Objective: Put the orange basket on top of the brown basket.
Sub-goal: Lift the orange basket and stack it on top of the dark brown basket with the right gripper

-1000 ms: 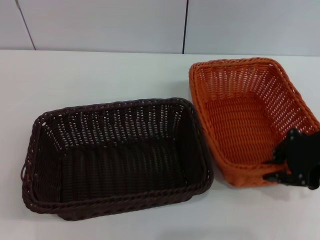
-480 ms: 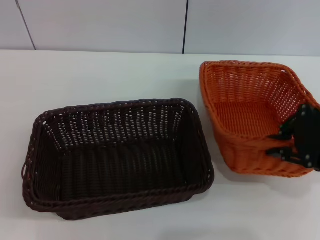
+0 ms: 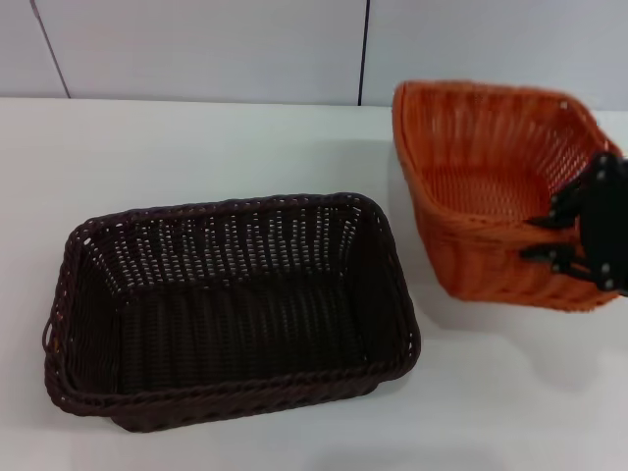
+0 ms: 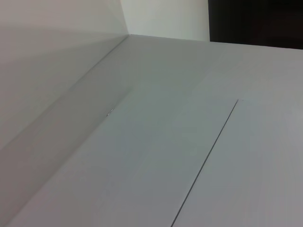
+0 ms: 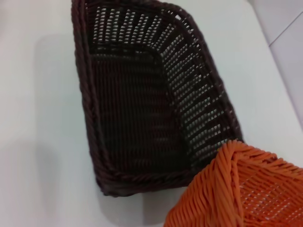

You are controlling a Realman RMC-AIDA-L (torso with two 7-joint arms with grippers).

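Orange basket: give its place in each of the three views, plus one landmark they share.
Head view: the orange basket is at the right, tilted, gripped at its near-right rim by the right gripper.
Left wrist view: not in it.
Right wrist view: only one corner shows.
Shared landmark: the brown basket, in both basket views.

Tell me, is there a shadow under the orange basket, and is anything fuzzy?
Head view: a soft grey shadow lies on the table beneath the lifted orange basket, held by the right gripper. Right wrist view: the orange basket's near corner looks slightly soft, while the brown basket looks clearer. Left wrist view: plain pale surfaces and a dark area at the top right.
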